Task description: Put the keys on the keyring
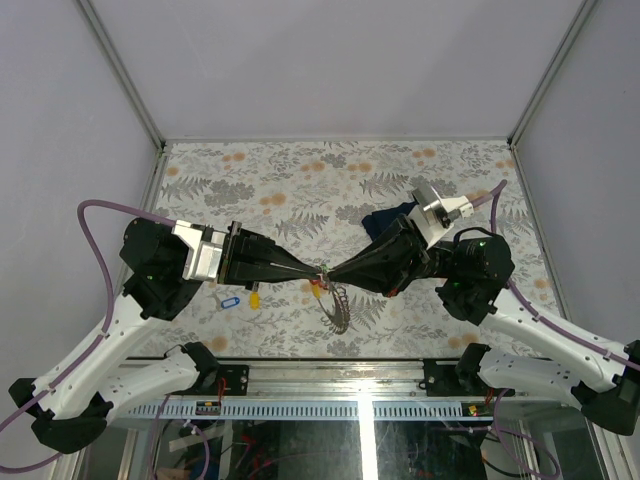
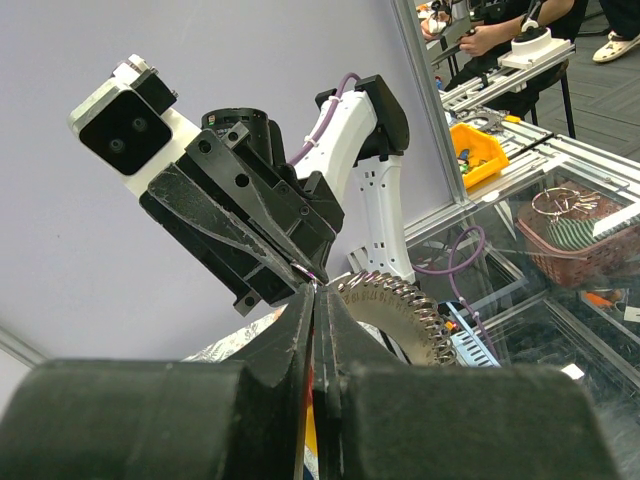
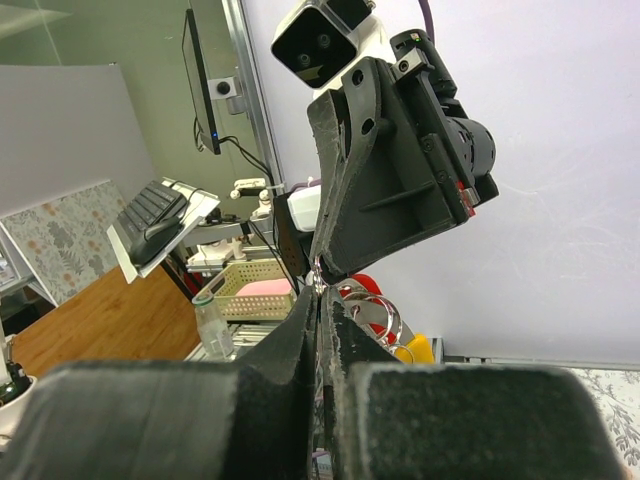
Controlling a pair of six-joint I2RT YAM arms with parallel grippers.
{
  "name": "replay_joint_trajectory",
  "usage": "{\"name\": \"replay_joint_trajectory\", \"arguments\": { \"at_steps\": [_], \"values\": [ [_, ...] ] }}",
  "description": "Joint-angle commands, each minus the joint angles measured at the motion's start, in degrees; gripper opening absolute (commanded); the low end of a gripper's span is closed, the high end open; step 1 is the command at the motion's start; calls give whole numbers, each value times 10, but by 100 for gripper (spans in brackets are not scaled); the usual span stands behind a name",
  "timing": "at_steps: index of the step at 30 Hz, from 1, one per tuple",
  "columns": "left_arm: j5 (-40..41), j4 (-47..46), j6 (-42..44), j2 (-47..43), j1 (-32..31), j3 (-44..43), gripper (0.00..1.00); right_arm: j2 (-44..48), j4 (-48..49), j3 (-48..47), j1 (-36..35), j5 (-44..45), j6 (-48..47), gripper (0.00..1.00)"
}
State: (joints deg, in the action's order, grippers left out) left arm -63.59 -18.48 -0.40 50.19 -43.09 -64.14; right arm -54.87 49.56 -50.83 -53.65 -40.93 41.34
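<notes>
My left gripper (image 1: 316, 271) and right gripper (image 1: 331, 275) meet tip to tip above the table's middle, both shut. The toothed silver keyring (image 1: 338, 306) hangs just below their tips; in the left wrist view it (image 2: 405, 312) arcs away beside my finger. The right gripper (image 3: 319, 296) pinches the keyring's rim, with small split rings, a red tag (image 3: 368, 290) and a yellow tag (image 3: 421, 349) beside it. The left gripper (image 2: 313, 290) holds a thin metal key edge-on; its tag is hidden. A blue-tagged key (image 1: 230, 300) and a yellow-tagged key (image 1: 254, 297) lie on the table.
A dark navy cloth (image 1: 385, 217) lies behind the right arm. The floral table mat (image 1: 300, 180) is bounded by metal frame posts and grey walls. The arm bases and a metal rail (image 1: 360, 385) line the near edge.
</notes>
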Motion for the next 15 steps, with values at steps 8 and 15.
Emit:
{"name": "replay_joint_trajectory", "arguments": {
  "at_steps": [8,15],
  "values": [
    [-5,-26,4,-2,-8,-4,0,23,10,-3,-4,55,-18,0],
    [-4,-26,5,0,-8,-6,0,29,8,2,-3,68,-22,0]
  ]
}}
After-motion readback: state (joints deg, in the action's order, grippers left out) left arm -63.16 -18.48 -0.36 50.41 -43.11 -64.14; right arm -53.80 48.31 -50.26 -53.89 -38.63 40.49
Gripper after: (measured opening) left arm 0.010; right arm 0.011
